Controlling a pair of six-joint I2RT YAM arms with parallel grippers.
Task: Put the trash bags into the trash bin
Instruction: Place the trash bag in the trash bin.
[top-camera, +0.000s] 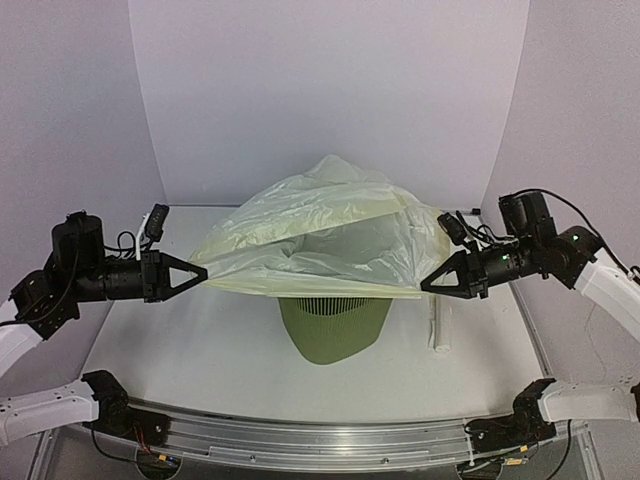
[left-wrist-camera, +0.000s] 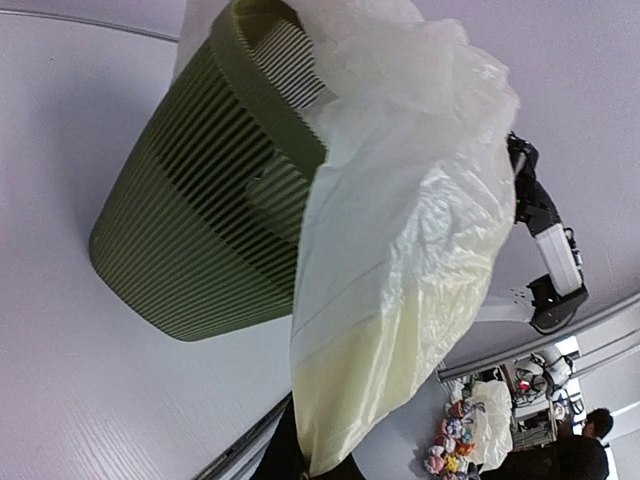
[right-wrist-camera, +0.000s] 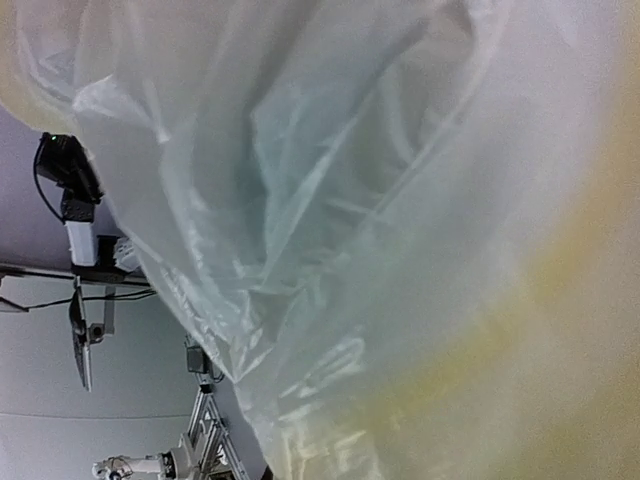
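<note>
My left gripper (top-camera: 203, 272) at nine o'clock and right gripper (top-camera: 425, 286) at three pinched the trash bag (top-camera: 320, 235) taut over the trash bin (top-camera: 333, 325) (rim hidden from above); pulling harder might tear the film.

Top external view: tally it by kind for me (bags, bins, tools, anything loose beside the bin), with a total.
trash bag: 1, stretched over the bin
trash bin: 1, olive green
white roll: 1, lying to the right of the bin
tools: 2, left tool and right tool, each shut on a bag edge
Total: 5
</note>
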